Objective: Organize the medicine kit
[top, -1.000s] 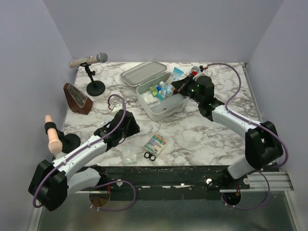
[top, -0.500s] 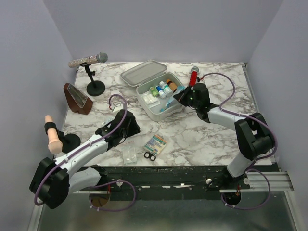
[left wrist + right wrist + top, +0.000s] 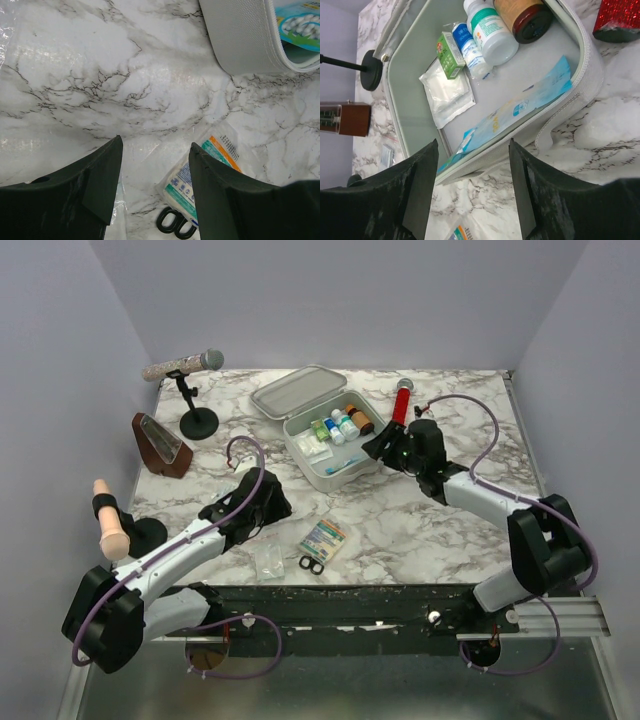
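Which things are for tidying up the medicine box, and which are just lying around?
For the job: the medicine kit, the bottles and blue packet inside it, and probably the colourful packet, scissors and clear bag on the table.

Just lying about: the microphone, wooden metronome, red glittery cylinder, and peach handle on a stand.

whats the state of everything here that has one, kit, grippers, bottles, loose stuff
medicine kit: open, lid swung back
left gripper: open, empty, over the table
right gripper: open, empty, beside the kit
bottles: capped, inside the kit
blue packet: on its edge inside the kit
red cylinder: on its side, outside the kit
scissors: on the table, outside the kit
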